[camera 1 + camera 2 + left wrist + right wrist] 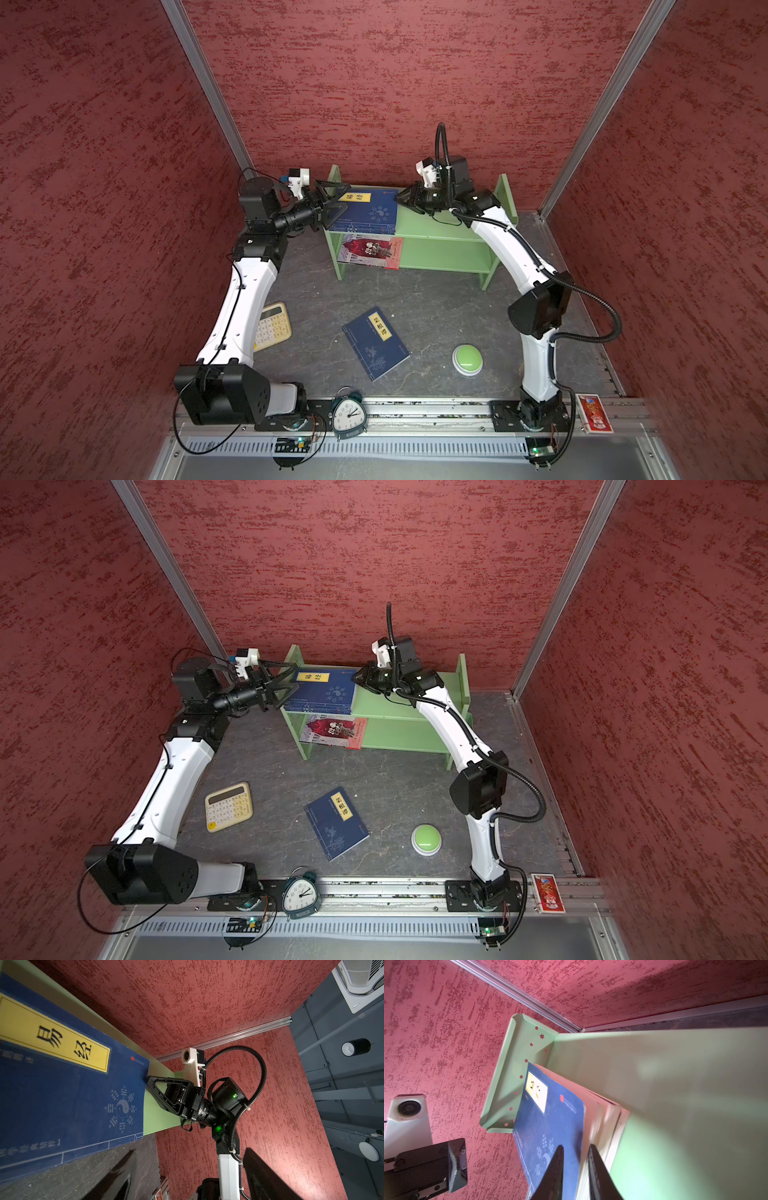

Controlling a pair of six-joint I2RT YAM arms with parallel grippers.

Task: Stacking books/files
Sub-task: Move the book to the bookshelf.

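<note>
The left gripper point(337, 206) stands wide open at the left end of the stack of navy books point(368, 214), which lies on the top board of the green shelf point(449, 226). The red-and-white book point(370, 251) lies on the board below, and a lone navy book point(376, 343) on the table. At the stack's right edge, the right gripper point(575, 1147) sets narrow jaws astride the top cover's edge; whether they pinch it cannot be told.
</note>
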